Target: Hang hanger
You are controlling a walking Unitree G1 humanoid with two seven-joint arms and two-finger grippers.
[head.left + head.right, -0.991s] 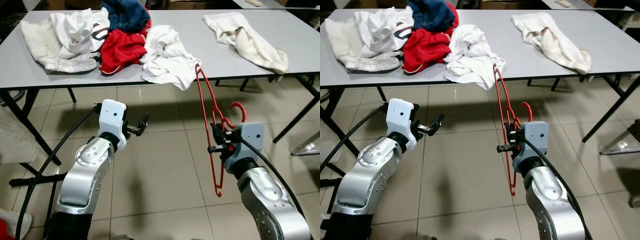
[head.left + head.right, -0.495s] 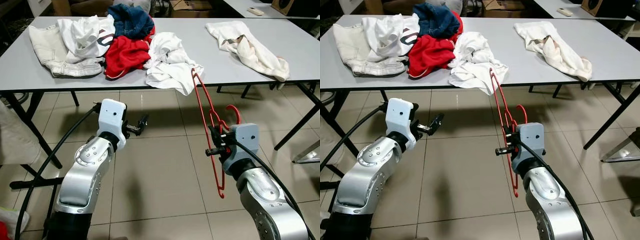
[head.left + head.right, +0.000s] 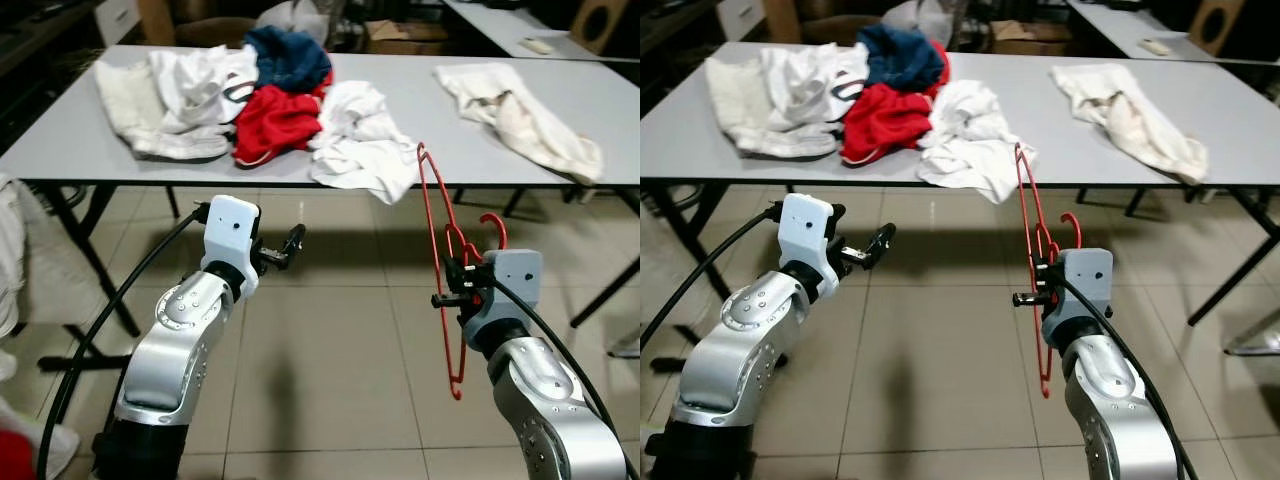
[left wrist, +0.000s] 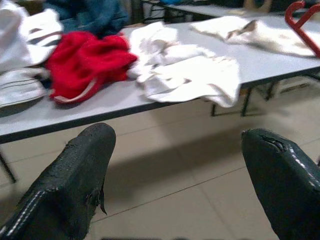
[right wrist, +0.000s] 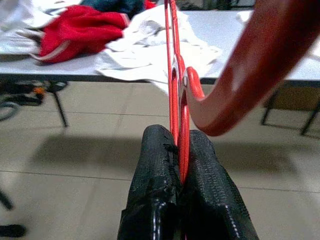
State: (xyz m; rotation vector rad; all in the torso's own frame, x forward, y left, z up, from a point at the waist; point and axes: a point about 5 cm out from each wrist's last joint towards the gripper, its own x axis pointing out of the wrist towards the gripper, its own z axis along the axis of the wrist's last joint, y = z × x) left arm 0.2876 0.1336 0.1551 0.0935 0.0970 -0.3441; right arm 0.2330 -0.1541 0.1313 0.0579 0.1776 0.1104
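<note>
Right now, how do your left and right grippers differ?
The right gripper is shut on the red hanger, holding it edge-on just below its hook; the left gripper is open and holds nothing. From the left wrist view, the left gripper faces the clothes pile on the grey table, and from the right wrist view, the right one does too. Both hang over the tiled floor, short of the table.
</note>
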